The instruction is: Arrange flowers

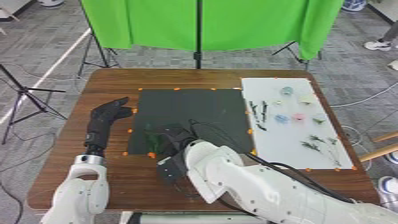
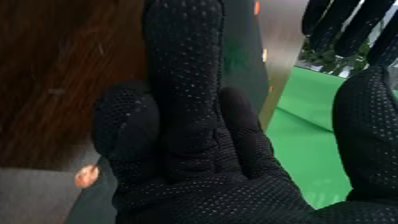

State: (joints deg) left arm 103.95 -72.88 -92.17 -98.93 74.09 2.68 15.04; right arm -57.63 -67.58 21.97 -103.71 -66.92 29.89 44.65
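In the head view my left hand [image 1: 105, 117] rests over the table left of the dark mat [image 1: 188, 107], open and empty. My right hand [image 1: 180, 140] is over the mat's lower part, beside a dim green shape [image 1: 153, 142] that I cannot make out. In the right wrist view the right hand [image 2: 191, 145] has one finger straight, others loosely bent and the thumb spread apart, with nothing held. Farther off in that view is the left hand [image 2: 355, 25]. Pink [image 1: 298, 117] and blue flowers [image 1: 282, 119], with green sprigs [image 1: 311, 145], lie apart on the white sheet [image 1: 275, 145].
Orange markers edge the mat and sheet on the brown table [image 1: 120, 80]. A green curtain [image 1: 160, 25] hangs behind the table's far edge. My right forearm [image 1: 258, 182] crosses the near right part of the table, with black cables along it.
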